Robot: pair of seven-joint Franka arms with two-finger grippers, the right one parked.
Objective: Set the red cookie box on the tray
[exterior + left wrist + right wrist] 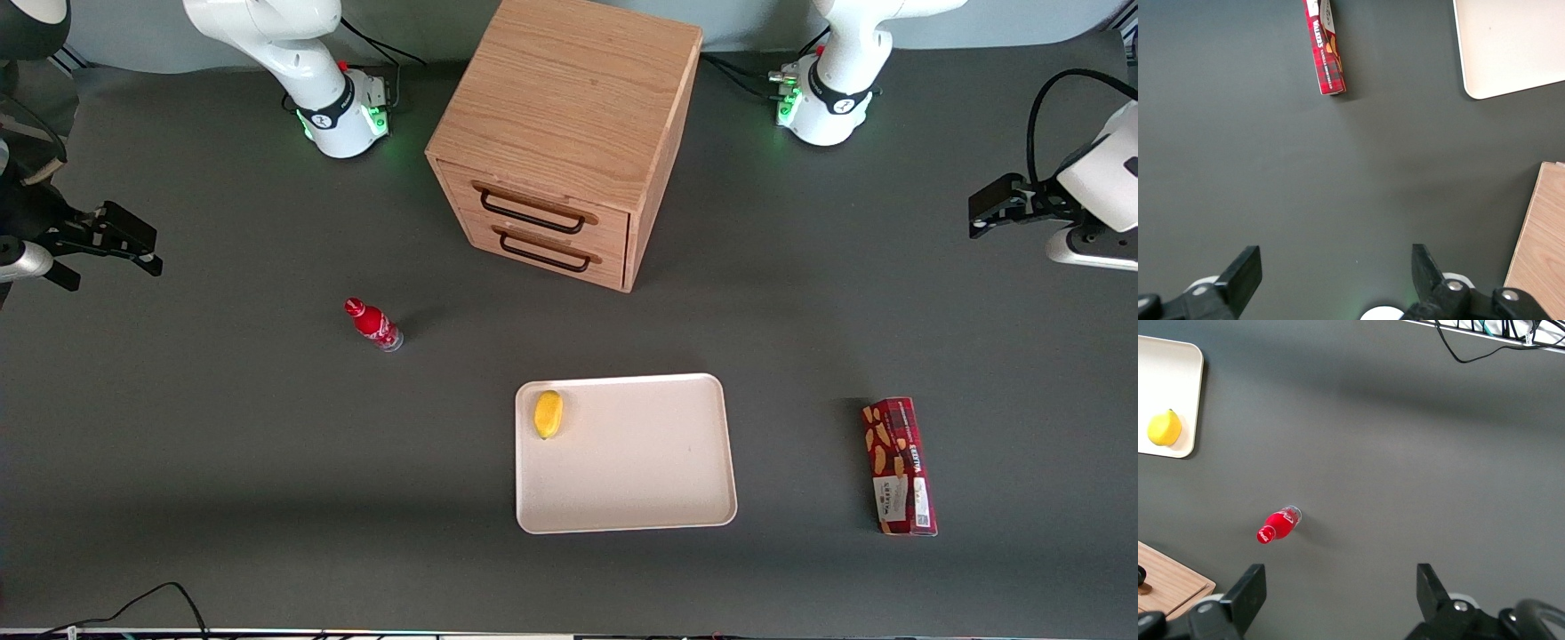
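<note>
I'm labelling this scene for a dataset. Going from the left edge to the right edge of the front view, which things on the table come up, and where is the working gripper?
Red bottle → lemon on the tray → red cookie box → left gripper, open, above bare table. The wooden drawer cabinet overlaps sideways and is left out.

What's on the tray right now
Only a yellow lemon lies on the tray, in a corner. The cookie box lies on the table, and the open gripper hangs apart from it.

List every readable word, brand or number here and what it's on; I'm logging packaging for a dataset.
"WALKERS": white label on the red cookie box, lying on the table apart from the tray.
The box's other print: too small to read.
Red bottle: white script, unreadable.
The open gripper carries no text.
</note>
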